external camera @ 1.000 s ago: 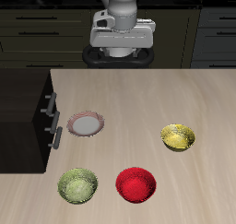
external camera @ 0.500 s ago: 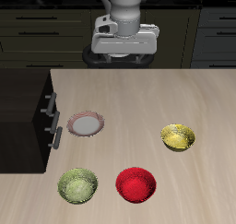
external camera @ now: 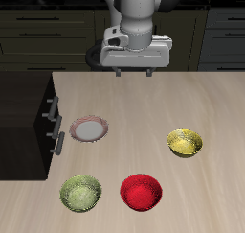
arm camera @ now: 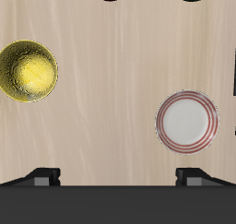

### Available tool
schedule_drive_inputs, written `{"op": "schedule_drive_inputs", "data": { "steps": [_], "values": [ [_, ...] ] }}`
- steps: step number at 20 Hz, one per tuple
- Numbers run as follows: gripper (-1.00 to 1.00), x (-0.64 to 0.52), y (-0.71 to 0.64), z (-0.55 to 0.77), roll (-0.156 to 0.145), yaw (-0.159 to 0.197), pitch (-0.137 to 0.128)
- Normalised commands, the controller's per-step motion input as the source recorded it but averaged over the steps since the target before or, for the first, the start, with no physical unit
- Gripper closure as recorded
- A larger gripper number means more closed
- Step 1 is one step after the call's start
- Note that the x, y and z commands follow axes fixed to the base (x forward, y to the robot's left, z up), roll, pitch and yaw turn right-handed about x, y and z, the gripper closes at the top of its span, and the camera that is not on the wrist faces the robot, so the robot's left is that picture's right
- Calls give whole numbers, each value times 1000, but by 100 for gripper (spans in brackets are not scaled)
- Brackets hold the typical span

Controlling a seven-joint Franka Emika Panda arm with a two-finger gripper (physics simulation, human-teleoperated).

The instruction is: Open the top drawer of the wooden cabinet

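Note:
The wooden cabinet [external camera: 21, 122] stands at the table's edge, its dark drawer fronts facing the bowls. The top drawer [external camera: 45, 110] is shut, with a short silver bar handle [external camera: 52, 107]. Two identical drawer handles show below it. My gripper [external camera: 134, 72] hangs open and empty above the table's back edge, well away from the cabinet. In the wrist view, the gripper [arm camera: 118, 175] has its two fingertips [arm camera: 44, 175] wide apart over bare table.
A white plate with a red rim [external camera: 88, 130] lies near the cabinet and also shows in the wrist view [arm camera: 187, 120]. A yellow bowl [external camera: 186, 142], a red bowl [external camera: 142, 191] and a green bowl [external camera: 80, 192] sit nearer the front edge.
The gripper has moved forward from the back toward the table and a little away from the cabinet's side. The drawers and bowls have not moved.

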Motion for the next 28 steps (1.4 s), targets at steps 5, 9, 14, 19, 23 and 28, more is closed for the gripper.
{"op": "schedule_drive_inputs", "data": {
  "steps": [5,9,14,19,23,28],
  "values": [
    [-100,217,56,-68,-17,1,7],
    [-100,165,-10,-102,-13,-7,21],
    [-100,118,-62,0,-27,7,-8],
    [-100,118,-80,-4,-20,1,2],
    [-100,120,-89,42,-27,-4,-16],
    [-100,182,-30,39,-9,3,-18]
  ]
}}
